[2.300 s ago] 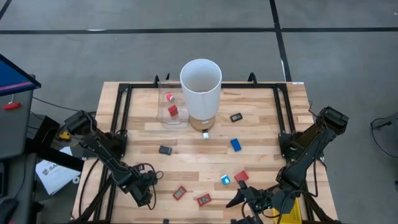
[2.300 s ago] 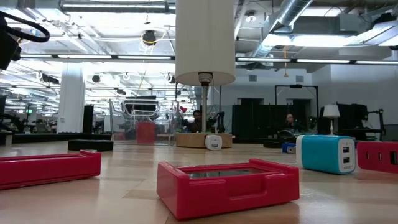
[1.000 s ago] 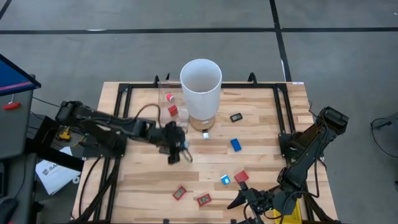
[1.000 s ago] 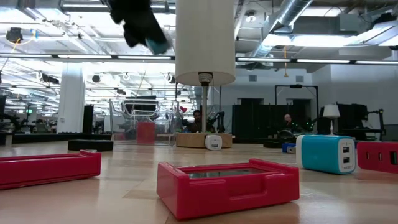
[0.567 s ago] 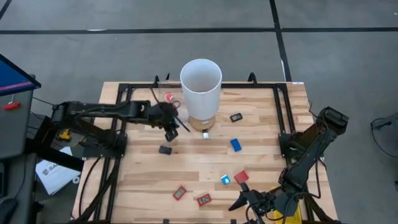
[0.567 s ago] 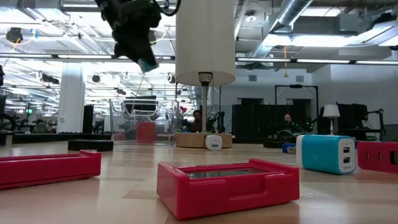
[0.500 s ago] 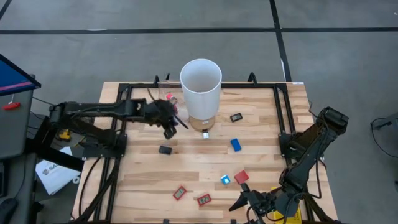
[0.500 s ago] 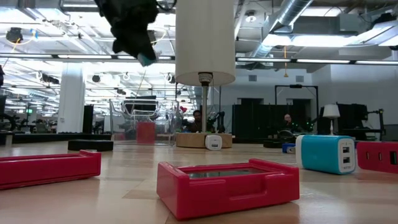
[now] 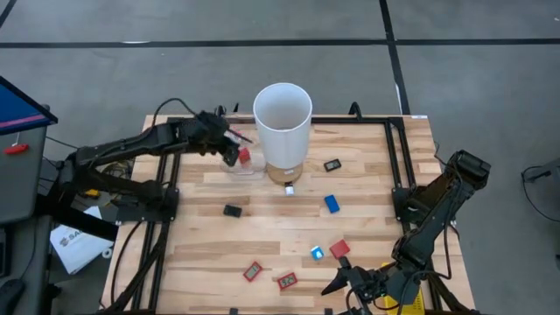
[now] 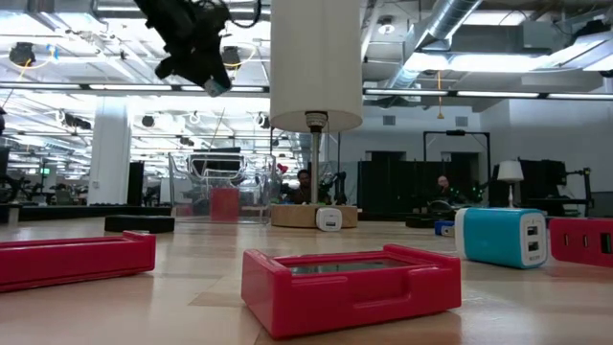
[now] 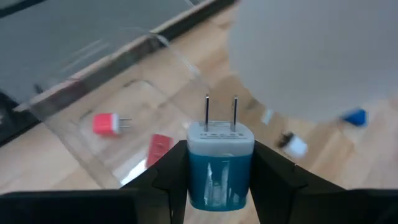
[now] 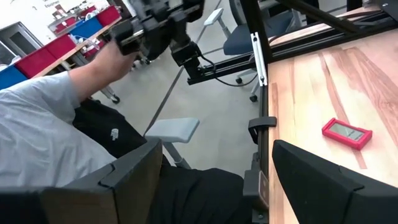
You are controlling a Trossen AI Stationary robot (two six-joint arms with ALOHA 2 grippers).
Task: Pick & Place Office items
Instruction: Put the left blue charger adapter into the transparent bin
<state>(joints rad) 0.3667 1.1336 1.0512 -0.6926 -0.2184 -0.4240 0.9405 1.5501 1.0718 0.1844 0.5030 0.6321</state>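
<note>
My left gripper [image 9: 232, 153] hangs over a clear box [image 9: 241, 166] at the table's far side, next to the tall white cylinder [image 9: 283, 122], and is shut on a blue charger plug [image 11: 220, 174]. A red plug [image 11: 107, 123] and a red block [image 11: 158, 149] lie on the box floor. Other office items lie flat on the table: a black piece [image 9: 232, 210], a blue one [image 9: 332, 203], a teal charger [image 9: 317, 253] and red flat pieces [image 9: 253, 271]. My right gripper [image 9: 346, 282] waits open at the near right edge. My left gripper pinches the blue charger plug by the two sides of its blue body [image 11: 220, 183], one finger [image 11: 171, 171] on each side. Its white face and two prongs [image 11: 220, 112] point away from the wrist. The plug is lifted clear, high above the box [image 10: 215, 86].
A black framed piece [image 9: 332, 164] and a small white one [image 9: 289, 189] lie by the cylinder's wooden base. Another red flat piece [image 9: 286, 281] and a red block [image 9: 339, 248] sit near the right gripper. A person in a grey shirt [image 12: 56, 124] is beyond the table's near edge.
My left gripper, still shut on the blue plug, has moved from low at the table's near left toward the far edge and slightly right, rising high, until it is over the clear box. The right arm has kept still.
</note>
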